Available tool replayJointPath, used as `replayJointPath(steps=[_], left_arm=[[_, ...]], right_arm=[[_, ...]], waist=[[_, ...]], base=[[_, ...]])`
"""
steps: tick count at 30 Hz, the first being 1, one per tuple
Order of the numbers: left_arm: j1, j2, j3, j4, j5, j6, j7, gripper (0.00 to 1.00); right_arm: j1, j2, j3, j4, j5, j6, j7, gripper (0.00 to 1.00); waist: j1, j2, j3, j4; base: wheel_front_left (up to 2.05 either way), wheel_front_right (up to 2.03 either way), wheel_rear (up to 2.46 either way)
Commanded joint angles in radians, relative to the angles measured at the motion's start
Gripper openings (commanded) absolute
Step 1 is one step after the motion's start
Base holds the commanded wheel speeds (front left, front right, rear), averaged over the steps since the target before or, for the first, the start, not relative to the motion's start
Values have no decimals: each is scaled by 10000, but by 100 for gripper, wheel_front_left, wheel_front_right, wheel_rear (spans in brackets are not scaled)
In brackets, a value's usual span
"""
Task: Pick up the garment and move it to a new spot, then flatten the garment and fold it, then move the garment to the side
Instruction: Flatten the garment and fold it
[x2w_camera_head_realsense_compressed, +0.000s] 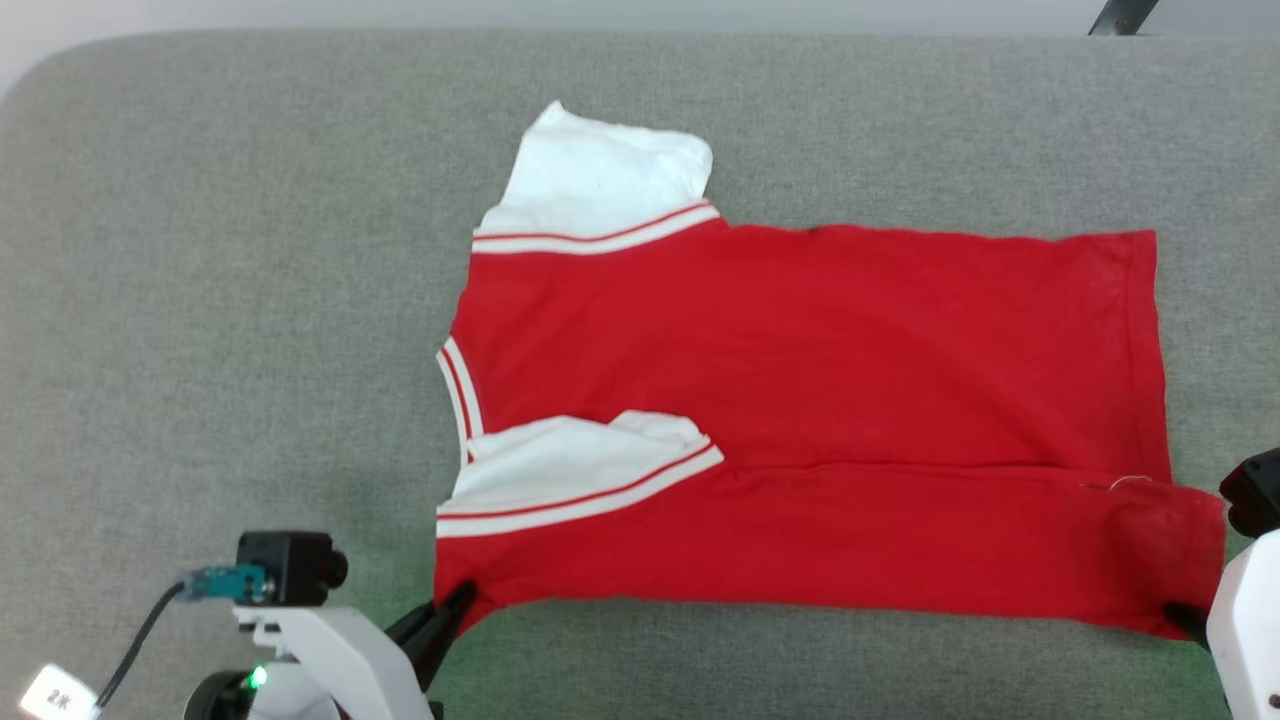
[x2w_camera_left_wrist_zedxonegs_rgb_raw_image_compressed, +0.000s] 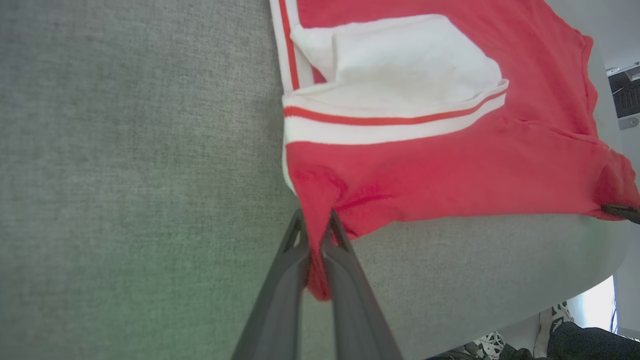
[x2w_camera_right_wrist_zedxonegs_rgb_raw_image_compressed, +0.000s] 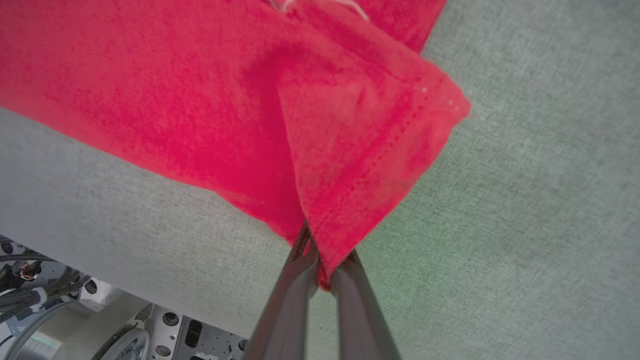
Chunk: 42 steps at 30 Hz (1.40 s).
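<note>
Red shirt (x2w_camera_head_realsense_compressed: 800, 400) spread flat on a grey fabric-covered table (x2w_camera_head_realsense_compressed: 200, 300), collar end to the left, hem to the right. Near long edge doubled over onto the body in a strip; near white sleeve (x2w_camera_head_realsense_compressed: 570, 460) tucked in on top of the red, far white sleeve (x2w_camera_head_realsense_compressed: 600, 170) sticking out past the far edge. Left gripper (x2w_camera_head_realsense_compressed: 455, 605) clamped tight on the near left corner, a tongue of red cloth squeezed between the two dark fingers (x2w_camera_left_wrist_zedxonegs_rgb_raw_image_compressed: 282, 300) in the left wrist view. Right gripper (x2w_camera_head_realsense_compressed: 1185, 615) likewise closed on the near right corner at the hem, stitched edge bunched to a point at the meeting of its fingers. On the left wrist: a small black camera (x2w_camera_head_realsense_compressed: 290, 565) with a blue plug (x2w_camera_head_realsense_compressed: 215, 582), a white tag (x2w_camera_head_realsense_compressed: 55, 695), a green light (x2w_camera_head_realsense_compressed: 258, 678) just below. Table top woven and grey, rounded at the corners. Beyond its far edge, a pale strip of room (x2w_camera_head_realsense_compressed: 600, 12) and a dark slanted strut (x2w_camera_head_realsense_compressed: 1120, 15) at the upper right. Under the near edge, in the right wrist view, pale metal (x2w_camera_right_wrist_zedxonegs_rgb_raw_image_compressed: 190, 335) full of holes and a bundle of dark cables (x2w_camera_right_wrist_zedxonegs_rgb_raw_image_compressed: 30, 285). Past the table's end in the left wrist view, something white and patterned (x2w_camera_left_wrist_zedxonegs_rgb_raw_image_compressed: 492, 345), too small to tell what.
</note>
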Motion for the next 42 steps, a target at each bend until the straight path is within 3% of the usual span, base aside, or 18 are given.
replayJointPath(steps=[1,3,4,5,6,7,14,18,22,27,34,42], left_arm=[[254,66,64,-172,-67,129,-30,0],[319,81,95,-239,-85,190,-58,0],[422,163,70,-325,-7,284,-11,25],[422,163,70,-325,-7,284,-11,25],[443,188,95,-361,18,345,-51,67],[448,234,105,-417,37,372,-24,100],[188,1122,615,-1355,405,775,139,100],[-765,1730,1021,-1648,678,588,402,100],[-2644,1347,1268,-1101,449,106,647,100],[-5642,679,1077,792,506,-792,1114,100],[-9290,166,349,4710,1478,-1975,1546,100],[-11722,-249,-685,8822,2091,-3371,2738,100]], right_arm=[[170,135,-113,-100,-14,-12,-54,0],[184,183,-138,-118,-72,-12,-100,0],[202,290,-184,-172,-217,-12,-263,80],[202,290,-184,-172,-217,-12,-263,80],[203,403,-266,-147,-245,-12,-330,100],[236,454,-313,-163,-258,-12,-364,100],[63,833,-958,-1083,-596,-12,-950,100],[-477,1375,-969,-1701,-974,-10,-2020,100],[-1076,1656,-64,-1886,-1452,-10,-3182,100],[-1881,2230,907,-1650,-1697,-10,-4125,100],[-2710,2654,1665,-1181,-1857,-10,-4911,100],[-3106,2891,1879,-819,-1906,-10,-5421,100]], waist=[[0,-1,-87,-35],[0,-1,-121,-46],[0,-1,-206,-33],[0,-1,-206,-33],[0,-1,-250,-24],[0,-1,-299,-11],[0,-1,-494,-92],[0,-1,-401,-228],[0,-1,-80,-457],[0,-1,556,-980],[0,-1,1579,-1894],[0,-1,2351,-2673]], base=[[0,0,0],[0,0,0],[0,0,0],[0,0,0],[0,0,0],[0,0,0],[0,0,0],[0,0,0],[0,0,0],[0,0,0],[0,0,0],[0,0,0]])
